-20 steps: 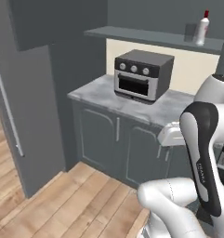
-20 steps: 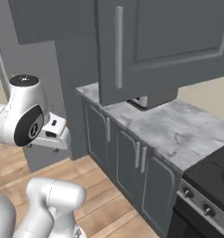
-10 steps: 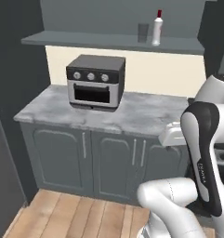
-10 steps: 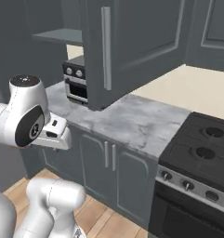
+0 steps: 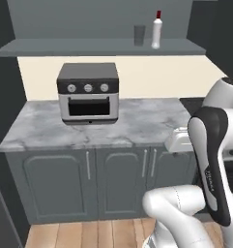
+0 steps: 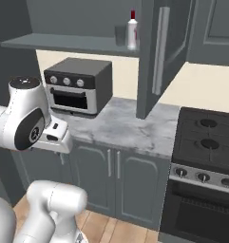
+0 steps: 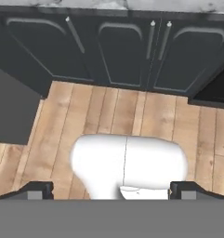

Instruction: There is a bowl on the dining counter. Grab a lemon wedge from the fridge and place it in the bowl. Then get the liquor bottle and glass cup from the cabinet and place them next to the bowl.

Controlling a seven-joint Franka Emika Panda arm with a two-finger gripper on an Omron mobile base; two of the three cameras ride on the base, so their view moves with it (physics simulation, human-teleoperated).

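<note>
My hand (image 7: 111,189) is wide open, empty, aimed down at the wood floor. Liquor bottle (image 5: 157,30) and glass cup (image 5: 139,35) sit together on the cabinet (image 5: 101,47) shelf above the toaster oven (image 5: 88,93), waiting to be grabbed.

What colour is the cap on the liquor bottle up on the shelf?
Red, on a whitish liquor bottle; clearest in the left base view, beside the glass cup.
</note>
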